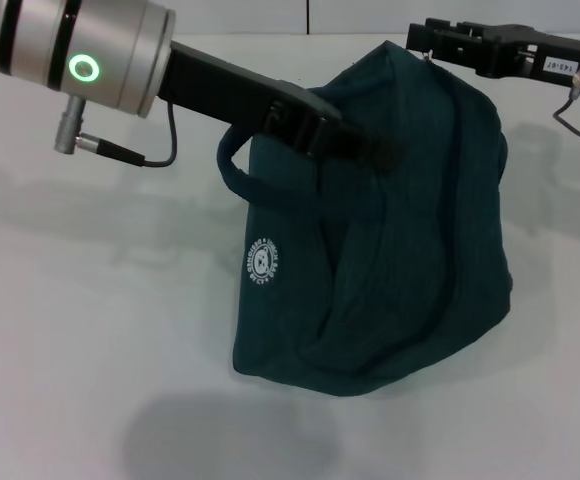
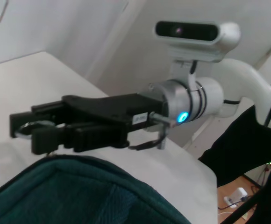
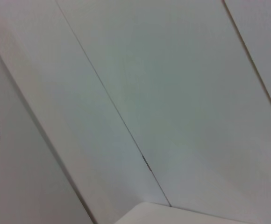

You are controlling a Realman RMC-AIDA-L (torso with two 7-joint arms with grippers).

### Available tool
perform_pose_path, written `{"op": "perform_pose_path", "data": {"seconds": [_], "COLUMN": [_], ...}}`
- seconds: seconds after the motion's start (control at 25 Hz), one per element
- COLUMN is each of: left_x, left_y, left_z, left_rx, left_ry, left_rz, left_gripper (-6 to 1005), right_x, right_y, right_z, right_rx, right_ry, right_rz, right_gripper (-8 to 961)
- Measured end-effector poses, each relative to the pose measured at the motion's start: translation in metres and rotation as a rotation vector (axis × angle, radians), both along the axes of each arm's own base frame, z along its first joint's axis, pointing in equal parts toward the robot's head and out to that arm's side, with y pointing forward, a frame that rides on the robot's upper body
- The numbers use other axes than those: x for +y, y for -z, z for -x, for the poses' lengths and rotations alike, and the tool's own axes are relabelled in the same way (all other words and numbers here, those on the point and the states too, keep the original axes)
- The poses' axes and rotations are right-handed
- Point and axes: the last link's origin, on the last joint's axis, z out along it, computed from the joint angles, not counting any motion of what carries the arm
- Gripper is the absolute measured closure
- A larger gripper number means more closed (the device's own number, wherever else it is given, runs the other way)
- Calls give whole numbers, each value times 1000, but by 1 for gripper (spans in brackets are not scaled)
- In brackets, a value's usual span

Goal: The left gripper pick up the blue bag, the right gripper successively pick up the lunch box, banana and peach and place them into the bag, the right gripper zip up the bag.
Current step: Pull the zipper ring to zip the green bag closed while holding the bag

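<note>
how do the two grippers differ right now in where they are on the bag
The left gripper reaches in from the left and sits against the upper middle of the blue bag, near a handle. The right gripper comes in from the right, at the bag's top far corner. Both are black and up at the bag's top.

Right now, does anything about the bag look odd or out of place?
Yes: the blue bag sags lopsided, creased, leaning toward the left gripper at its top. The right gripper reaches its far top edge.
</note>
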Motion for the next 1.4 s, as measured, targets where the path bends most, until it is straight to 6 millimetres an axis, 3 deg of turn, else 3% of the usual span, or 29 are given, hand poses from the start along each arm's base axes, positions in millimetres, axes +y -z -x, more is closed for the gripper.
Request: {"op": "perform_pose_path", "data": {"seconds": [0.76, 1.4], "left_x": [-5, -9], "left_y": [-5, -7], "left_z": [-6, -7], "left_rx": [-133, -179], "left_ry": [74, 111], "left_rz": [6, -2], "left_gripper": [965, 964], "right_x": [0, -7], "right_y": [8, 20], "right_z": [-6, -19], "right_rx": [10, 134], "right_ry": [39, 166], "right_rz": [17, 76], "right_gripper": [493, 487]}}
